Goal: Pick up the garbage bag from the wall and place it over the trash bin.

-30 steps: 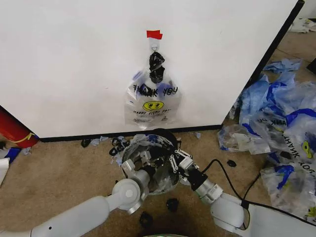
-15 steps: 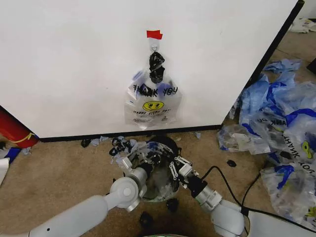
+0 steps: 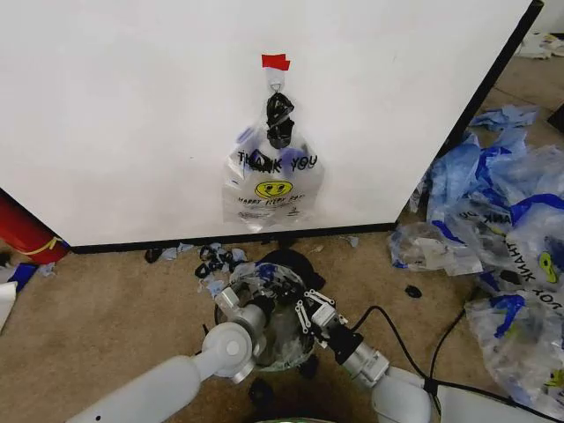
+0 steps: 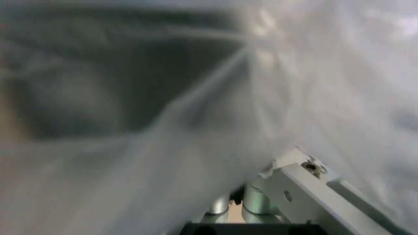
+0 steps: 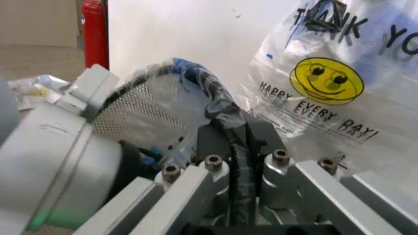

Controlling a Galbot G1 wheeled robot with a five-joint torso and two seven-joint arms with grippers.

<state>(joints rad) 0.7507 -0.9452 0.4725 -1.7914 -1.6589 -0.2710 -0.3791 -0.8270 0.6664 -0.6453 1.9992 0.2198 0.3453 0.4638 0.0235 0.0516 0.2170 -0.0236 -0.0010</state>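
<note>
Where the garbage bag hangs: the thin clear plastic garbage bag (image 3: 271, 181) with black "THANK YOU" print and a yellow smiley face hangs flat against the wall, its gathered top caught on a small hook (image 3: 276, 84) just below a piece of red tape (image 3: 275, 62); in the right wrist view the same bag (image 5: 326, 83) shows just behind the bin.
Wall: large flat white wall (image 3: 132, 106) with a black strip along its foot and its right edge.
Trash bin: small round black wire-mesh trash bin (image 3: 286, 263) stands on the tan carpet (image 3: 106, 300) close under the hanging bag, with a clear plastic liner (image 3: 280, 330) inside it and over its rim.
Left claw: left claw (image 3: 233, 297) is at the bin's left rim, among the liner; the left wrist view has loose clear film (image 4: 196, 122) right against the lens, and the fingers are together.
Right claw: right claw (image 3: 310, 305) is at the bin's right rim; in its wrist view the claw (image 5: 238, 142) is clamped on the film-wrapped rim of the mesh bin (image 5: 130, 112).
Floor around: small black clips (image 3: 211, 256) lie by the wall's foot; a bluish heap of similar bags (image 3: 502, 203) lies well to the right; a red cylinder (image 3: 22, 229) leans at the far left.
</note>
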